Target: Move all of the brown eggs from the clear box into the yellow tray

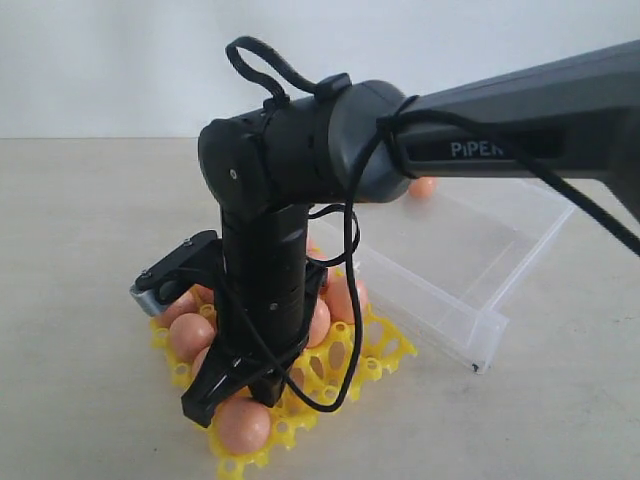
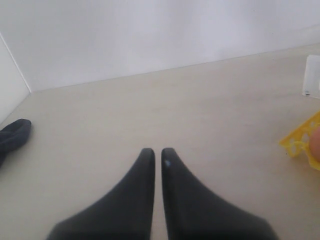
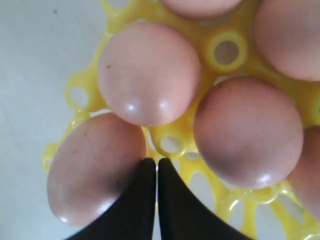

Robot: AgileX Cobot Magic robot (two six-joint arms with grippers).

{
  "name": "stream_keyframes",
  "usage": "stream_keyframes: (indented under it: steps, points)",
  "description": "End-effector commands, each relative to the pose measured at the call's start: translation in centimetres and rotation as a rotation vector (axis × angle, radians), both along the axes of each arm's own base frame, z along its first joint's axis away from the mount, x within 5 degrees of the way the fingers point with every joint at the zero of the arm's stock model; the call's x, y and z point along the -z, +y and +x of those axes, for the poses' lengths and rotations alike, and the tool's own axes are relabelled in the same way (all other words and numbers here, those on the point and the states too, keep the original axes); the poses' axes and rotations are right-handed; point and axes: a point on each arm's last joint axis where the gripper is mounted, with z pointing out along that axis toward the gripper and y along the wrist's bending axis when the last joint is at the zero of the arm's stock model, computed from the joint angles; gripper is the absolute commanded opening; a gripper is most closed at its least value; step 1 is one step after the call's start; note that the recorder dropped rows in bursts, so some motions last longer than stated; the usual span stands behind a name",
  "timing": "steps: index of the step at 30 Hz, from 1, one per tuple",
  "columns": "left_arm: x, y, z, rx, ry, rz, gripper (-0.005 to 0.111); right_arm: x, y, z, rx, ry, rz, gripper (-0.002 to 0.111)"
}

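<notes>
R gripper (image 3: 156, 162) hangs tip-down over the yellow tray (image 1: 390, 350), fingers pressed together w/ nothing btw them. In the right wrist view the tips sit in the gap among three seated brown eggs (image 3: 148, 72). They're close to one shell, but contact can't be told.

In the exterior view the tray sits at approx 7 o'clock from frame centre. It's mostly filled, though a few cups on its 3 o'clock side look empty. The clear box (image 1: 470, 290) lies at approx 2 o'clock from the tray, just beside it. One egg in the box (image 1: 422, 187) shows at the far end, peeking past the arm. The box floor that shows looks bare otherwise; the part behind the arm is hidden.

L gripper (image 2: 157, 152) is parked over bare table (image 2: 150, 100), fingers together and empty, w/ a tray corner only at the edge of its view.

Step, as I read it: the tray end of a carry cycle, w/ nothing in hand and the job nearly done.

Next move prob calls for:
- a straight lift to clear the shells, no sideways drag
- a swing toward 1 o'clock, over the box wall
- fingers spread before descent
- a soft close round the egg's middle

Risks: knocking seated eggs on the way up, or the egg rolling on the smooth box floor.
</notes>
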Motion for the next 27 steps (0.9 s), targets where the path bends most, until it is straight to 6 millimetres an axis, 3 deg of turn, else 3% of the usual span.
stream_keyframes:
  steps: [1,3,5,6,9,12,16,20,24,27]
  points:
    - [0.1,0.0,0.0,-0.002,0.000,-0.003,0.004,-0.8,0.0,0.2,-0.003,-0.044,0.022,0.000]
    - [0.1,0.0,0.0,-0.002,0.000,-0.003,0.004,-2.6,-0.2,0.1,-0.005,-0.095,0.055,0.000]
    - [0.1,0.0,0.0,-0.002,0.000,-0.003,0.004,-5.8,-0.7,0.0,-0.014,-0.193,0.103,0.000]
    - [0.1,0.0,0.0,-0.002,0.000,-0.003,0.004,-7.9,-1.3,0.0,-0.018,-0.284,0.122,0.000]
    - [0.1,0.0,0.0,-0.002,0.000,-0.003,0.004,-11.1,-2.6,0.4,-0.012,-0.471,0.117,0.000]
    - [0.1,0.0,0.0,-0.002,0.000,-0.003,0.004,-14.1,-4.4,1.8,0.021,-0.739,0.048,0.000]
    - [0.1,0.0,0.0,-0.002,0.000,-0.003,0.004,-16.4,-7.0,4.6,0.254,-1.011,0.029,0.000]
    - [0.1,0.0,0.0,-0.002,0.000,-0.003,0.004,-15.3,-10.3,7.8,0.500,-0.965,0.129,0.000]
    - [0.1,0.0,0.0,-0.002,0.000,-0.003,0.004,-11.3,-15.5,11.0,0.728,-0.693,0.168,0.000]
    - [0.1,0.0,0.0,-0.002,0.000,-0.003,0.004,-8.6,-18.2,12.1,0.764,-0.476,0.224,0.000]
